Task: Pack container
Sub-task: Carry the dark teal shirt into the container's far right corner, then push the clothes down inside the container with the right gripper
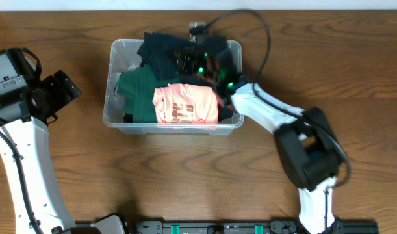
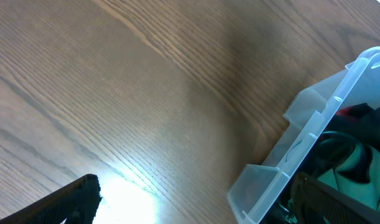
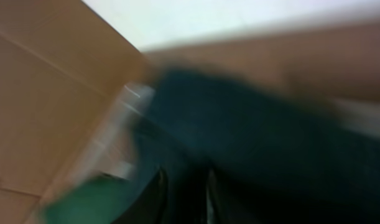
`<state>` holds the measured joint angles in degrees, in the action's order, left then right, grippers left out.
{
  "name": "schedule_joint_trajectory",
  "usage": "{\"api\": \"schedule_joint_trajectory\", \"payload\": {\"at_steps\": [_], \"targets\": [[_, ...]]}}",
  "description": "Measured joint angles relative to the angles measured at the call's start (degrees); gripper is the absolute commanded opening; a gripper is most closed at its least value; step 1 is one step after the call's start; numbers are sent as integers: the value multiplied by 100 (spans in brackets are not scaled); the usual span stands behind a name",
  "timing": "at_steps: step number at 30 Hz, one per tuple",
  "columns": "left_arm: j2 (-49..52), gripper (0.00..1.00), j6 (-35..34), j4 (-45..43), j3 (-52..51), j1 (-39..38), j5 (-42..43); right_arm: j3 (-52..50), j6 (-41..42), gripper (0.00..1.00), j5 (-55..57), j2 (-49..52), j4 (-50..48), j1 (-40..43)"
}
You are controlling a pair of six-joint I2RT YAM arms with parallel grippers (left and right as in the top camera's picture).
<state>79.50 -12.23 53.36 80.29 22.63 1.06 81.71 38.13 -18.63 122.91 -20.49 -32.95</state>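
Note:
The clear plastic container (image 1: pixel 117 120) stands mid-table, holding a green garment (image 1: pixel 136 91), a folded salmon-pink garment (image 1: pixel 185 104) and a dark navy garment (image 1: pixel 162 52) that is heaped at the back and spills over the far rim. My right gripper (image 1: pixel 208 62) is above the container's back part. In the blurred right wrist view its fingers (image 3: pixel 183 199) sit close together with the dark navy garment (image 3: pixel 258 137) between them. My left gripper (image 1: pixel 68 91) is open and empty over bare table left of the container. The container's corner (image 2: pixel 314 124) shows in the left wrist view, beside the spread fingers (image 2: pixel 202 211).
The wooden table (image 1: pixel 185 175) stretches around the container on all sides. The right arm's black cable (image 1: pixel 263 32) arcs over the container's back right corner. The left arm's forearm and gripper are at the far left.

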Motion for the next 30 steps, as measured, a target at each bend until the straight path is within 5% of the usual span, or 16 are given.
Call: {"api": "schedule_joint_trajectory", "payload": {"at_steps": [10,20,27,30], "targets": [[0,98,0,0,0,0,0,483,-149,15,-557,280,1257,122],[0,98,0,0,0,0,0,702,-927,55,-1537,-7,2039,251],[0,98,0,-2,0,0,0,634,-957,79,-1268,-321,623,243],[0,98,0,0,0,0,0,634,-940,82,-627,-389,468,214]]}}
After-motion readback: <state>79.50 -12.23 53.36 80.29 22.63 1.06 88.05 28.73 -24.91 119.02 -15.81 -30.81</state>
